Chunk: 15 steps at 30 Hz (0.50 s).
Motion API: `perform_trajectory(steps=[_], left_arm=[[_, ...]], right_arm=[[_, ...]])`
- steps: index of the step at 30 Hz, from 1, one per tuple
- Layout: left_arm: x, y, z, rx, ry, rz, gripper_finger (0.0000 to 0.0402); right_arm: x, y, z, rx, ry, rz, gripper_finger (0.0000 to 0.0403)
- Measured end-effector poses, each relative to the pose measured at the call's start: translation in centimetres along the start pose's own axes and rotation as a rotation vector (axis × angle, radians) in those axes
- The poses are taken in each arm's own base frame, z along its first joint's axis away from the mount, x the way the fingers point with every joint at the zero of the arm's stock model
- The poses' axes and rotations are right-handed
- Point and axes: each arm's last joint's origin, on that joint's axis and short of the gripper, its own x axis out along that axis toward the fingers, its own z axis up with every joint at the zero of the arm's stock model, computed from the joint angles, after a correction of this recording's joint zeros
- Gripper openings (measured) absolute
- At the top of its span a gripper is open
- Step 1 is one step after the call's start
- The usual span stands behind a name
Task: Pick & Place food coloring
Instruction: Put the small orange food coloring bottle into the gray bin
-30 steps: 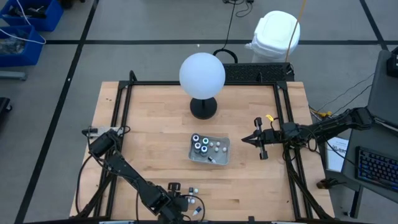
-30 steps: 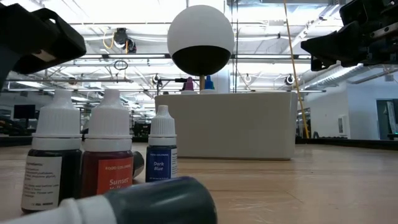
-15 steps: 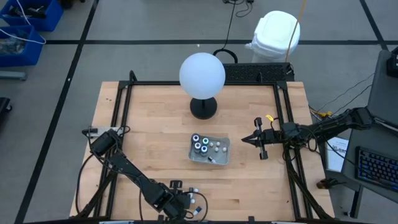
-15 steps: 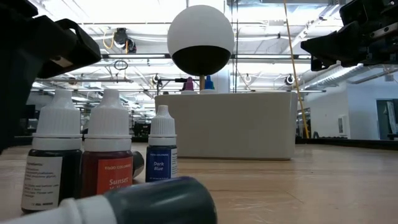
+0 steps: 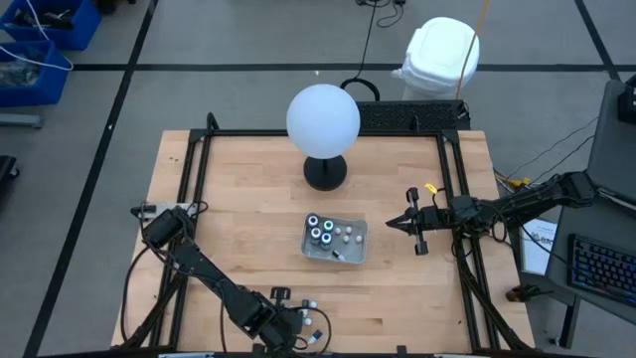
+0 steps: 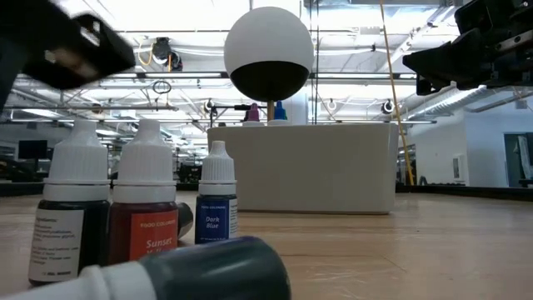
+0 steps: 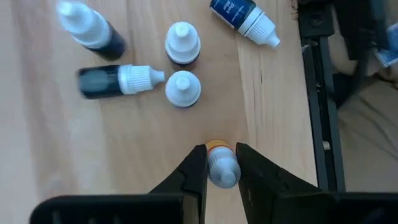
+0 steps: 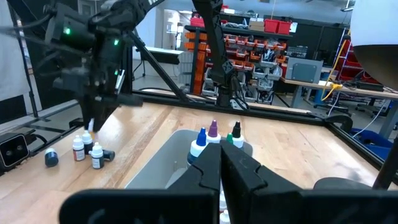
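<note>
Near the front edge of the desk (image 5: 229,199), on its left side, my left gripper (image 7: 219,163) had its jaws around one little bottle (image 7: 221,169) with an orange band under its white cap. The jaws sat close on both sides of it, and I judged they were just closing on it, so I could not say it was held tight yet. To do this step well, I thought I should squeeze gently, keep the bottle in the middle of the jaws, and lift straight up so I would not bump the other bottles (image 7: 181,68) standing and lying just beside it.

Farther right, in the middle of the desk, the grey tray (image 5: 335,240) already had some food coloring (image 5: 320,229) in it, near the white globe (image 5: 323,119). That was where I guessed this bottle should go.

On the right side, my right gripper (image 8: 219,163) waited over the desk with its jaws clenched on nothing.

On the labels I could read "Dark Blue" on a small bottle (image 6: 216,196), and "Sunset" on the red one (image 6: 146,200) beside it. Other writing was too tiny to read.
</note>
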Motion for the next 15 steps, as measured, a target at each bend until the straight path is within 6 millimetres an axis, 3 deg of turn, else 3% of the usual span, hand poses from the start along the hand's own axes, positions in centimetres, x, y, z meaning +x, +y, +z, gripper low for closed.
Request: perform_trajectory(steps=[3, 9, 15], left_arm=[[-2.5, 0.3, 0.2, 0.048, -0.031, 0.029, 0.0066], [-10.6, 1.3, 0.0, 0.179, -0.225, 0.185, 0.0066], [-18.3, 4.3, -2.3, 0.255, -0.423, 0.280, 0.0066]], right_arm=[[0.0, 0.0, 0.0, 0.000, 0.000, 0.000, 0.0000], [0.0, 0.0, 0.0, 0.000, 0.001, 0.000, 0.0000], [0.0, 0.0, 0.0, 0.006, 0.003, 0.002, 0.0000]])
